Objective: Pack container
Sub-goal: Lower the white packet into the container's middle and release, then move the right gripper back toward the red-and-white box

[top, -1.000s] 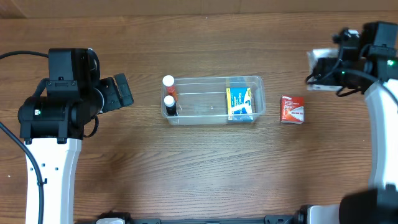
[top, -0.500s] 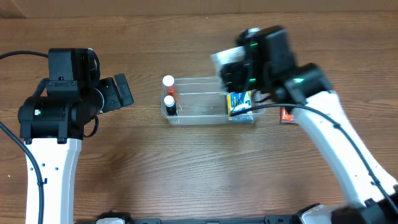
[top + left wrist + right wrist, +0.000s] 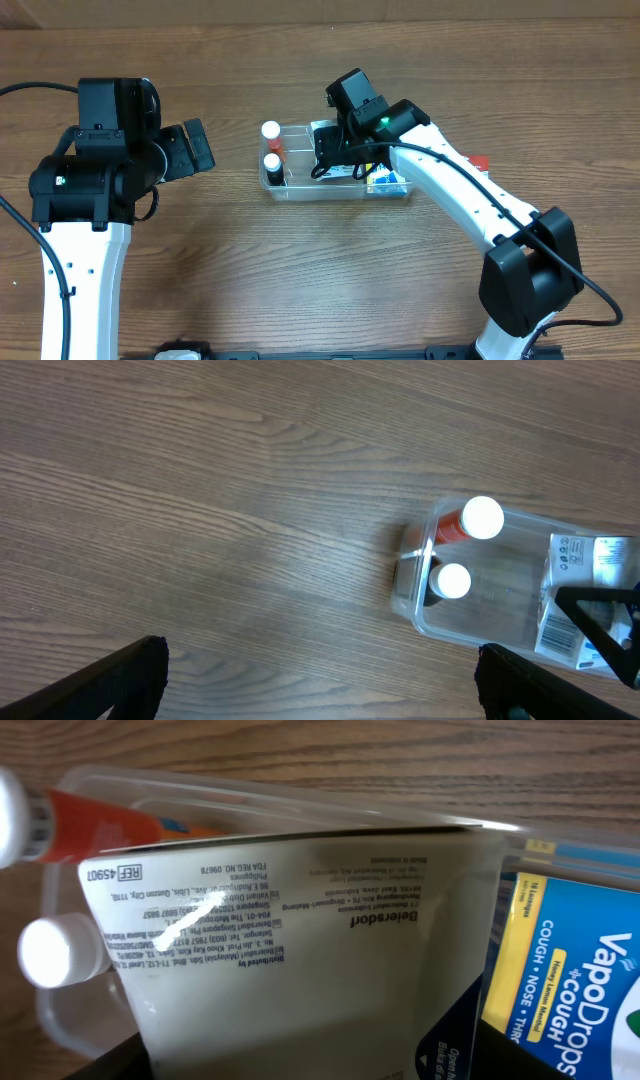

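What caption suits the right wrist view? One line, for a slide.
Right gripper holds a white box over the clear container, beside a VapoDrops box and an orange bottle.

Brown wood-grain table (image 3: 300, 270), grain running left-right. Directly on it: clear plastic container (image 3: 310, 192) near centre, flat on its base, long side left-right. Small red box (image 3: 479, 161) to its right, not touching, only a corner visible in the overhead view.
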You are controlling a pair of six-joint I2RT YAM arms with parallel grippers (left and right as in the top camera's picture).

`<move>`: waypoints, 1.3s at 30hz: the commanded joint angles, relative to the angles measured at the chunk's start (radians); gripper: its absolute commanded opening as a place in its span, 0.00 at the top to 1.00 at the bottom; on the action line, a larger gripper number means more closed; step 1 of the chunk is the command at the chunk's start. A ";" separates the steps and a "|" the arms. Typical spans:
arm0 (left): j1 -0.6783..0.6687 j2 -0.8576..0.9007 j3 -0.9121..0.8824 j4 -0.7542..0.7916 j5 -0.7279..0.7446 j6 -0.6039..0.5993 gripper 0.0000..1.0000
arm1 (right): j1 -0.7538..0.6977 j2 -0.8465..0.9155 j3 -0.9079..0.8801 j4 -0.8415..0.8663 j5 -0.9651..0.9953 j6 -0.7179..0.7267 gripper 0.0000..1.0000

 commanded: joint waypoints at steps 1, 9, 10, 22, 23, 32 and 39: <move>0.004 0.003 -0.010 0.000 -0.011 0.020 0.00 | 0.000 0.019 0.014 0.008 0.037 0.019 0.28; 0.004 0.003 -0.010 0.000 -0.011 0.020 0.00 | 0.000 0.070 0.014 -0.002 0.037 0.019 0.24; 0.004 0.003 -0.010 0.000 -0.011 0.020 0.00 | 0.000 0.071 0.014 -0.002 0.037 0.019 0.24; 0.004 0.003 -0.010 -0.008 -0.011 0.021 0.00 | 0.000 0.073 0.014 -0.007 0.037 0.018 0.00; 0.004 0.003 -0.010 -0.008 -0.011 0.024 0.00 | 0.000 0.073 0.014 -0.007 0.038 0.018 0.00; 0.004 0.003 -0.010 -0.008 -0.011 0.028 0.00 | 0.000 0.073 0.014 -0.004 0.056 0.018 0.00; 0.004 0.003 -0.010 -0.008 -0.011 0.036 0.00 | -0.002 0.003 0.036 -0.023 0.171 0.014 0.00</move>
